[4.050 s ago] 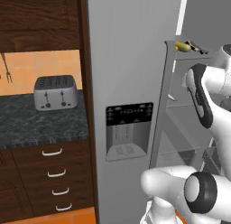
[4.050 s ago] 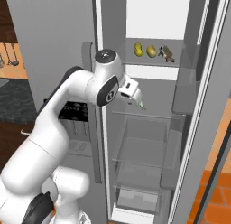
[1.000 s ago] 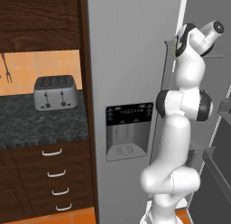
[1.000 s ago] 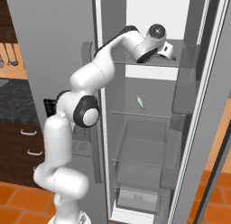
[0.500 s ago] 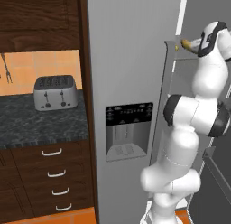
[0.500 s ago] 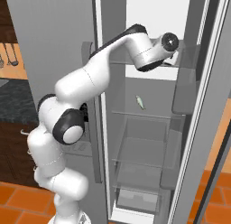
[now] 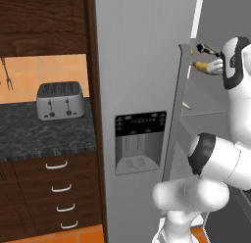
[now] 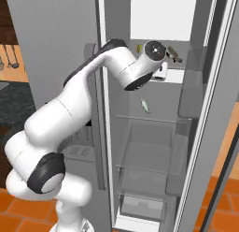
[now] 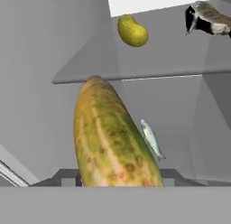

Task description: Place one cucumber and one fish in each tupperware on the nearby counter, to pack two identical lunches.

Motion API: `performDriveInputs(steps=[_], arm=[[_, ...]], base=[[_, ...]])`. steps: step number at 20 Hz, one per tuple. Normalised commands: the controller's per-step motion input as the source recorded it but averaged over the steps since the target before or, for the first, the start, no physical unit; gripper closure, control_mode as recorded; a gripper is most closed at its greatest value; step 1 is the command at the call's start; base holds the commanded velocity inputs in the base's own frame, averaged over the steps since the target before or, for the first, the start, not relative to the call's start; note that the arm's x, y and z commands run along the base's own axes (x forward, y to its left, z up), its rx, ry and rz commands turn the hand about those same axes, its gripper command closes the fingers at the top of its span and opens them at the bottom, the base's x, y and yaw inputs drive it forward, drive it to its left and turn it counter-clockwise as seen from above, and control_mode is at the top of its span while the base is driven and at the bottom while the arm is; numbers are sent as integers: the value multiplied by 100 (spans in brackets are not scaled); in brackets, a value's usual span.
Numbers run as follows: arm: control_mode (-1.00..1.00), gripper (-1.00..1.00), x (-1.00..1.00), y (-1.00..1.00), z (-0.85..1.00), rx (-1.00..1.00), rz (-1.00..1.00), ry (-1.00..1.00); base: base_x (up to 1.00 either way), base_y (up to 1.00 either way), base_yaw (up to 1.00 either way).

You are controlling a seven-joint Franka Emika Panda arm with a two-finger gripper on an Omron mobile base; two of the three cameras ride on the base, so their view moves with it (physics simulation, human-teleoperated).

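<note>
The big yellow-green cucumber with orange spots (image 9: 113,142) sits right in front of the gripper in the hand view, very close, with the finger tips showing on either side of it; I cannot tell if the gripper is spread or pinching it; a second small yellow cucumber (image 9: 132,31) lies farther off on the grey fridge shelf (image 9: 149,60); a dark-backed fish (image 9: 208,20) lies beside it; a slim silvery fish (image 9: 151,139) is lower down, past the near cucumber; the white arm (image 8: 126,67) reaches into the open fridge.
</note>
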Motion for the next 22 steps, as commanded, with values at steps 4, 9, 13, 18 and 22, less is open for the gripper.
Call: performDriveInputs(steps=[4, 9, 13, 18, 22], arm=[[-100, 100, -100, 4, -100, -29, 9, 49], [-100, 100, -100, 8, -94, -26, 19, 44], [100, 100, -74, 37, -27, -12, 21, 8], [100, 100, 0, 0, 0, 0, 0, 0], [100, 100, 0, 0, 0, 0, 0, 0]], base=[[0, 0, 0], [0, 0, 0], [-25, 24, 10], [-71, 100, 34], [-5, 100, 14]])
